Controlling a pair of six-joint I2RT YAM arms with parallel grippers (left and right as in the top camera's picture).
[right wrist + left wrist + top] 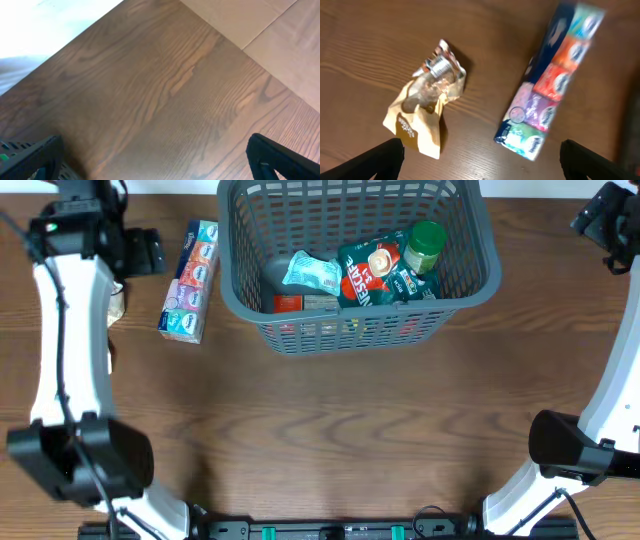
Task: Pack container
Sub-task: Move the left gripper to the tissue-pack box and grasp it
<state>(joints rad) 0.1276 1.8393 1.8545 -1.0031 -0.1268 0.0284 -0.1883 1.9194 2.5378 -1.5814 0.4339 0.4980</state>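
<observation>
The container, a dark grey lattice basket, stands at the back middle of the table. Inside lie a green-lidded jar, a red and green coffee packet, a pale blue packet and a red box. A multicoloured tissue pack lies left of the basket. A crumpled tan packet lies further left, mostly hidden under my left arm in the overhead view. My left gripper hovers open above the wood between those two. My right gripper hangs open over bare table, right of the basket.
The left arm runs up the table's left side and the right arm up its right side. In the right wrist view the table's far edge shows, and a corner of the basket sits at the lower left.
</observation>
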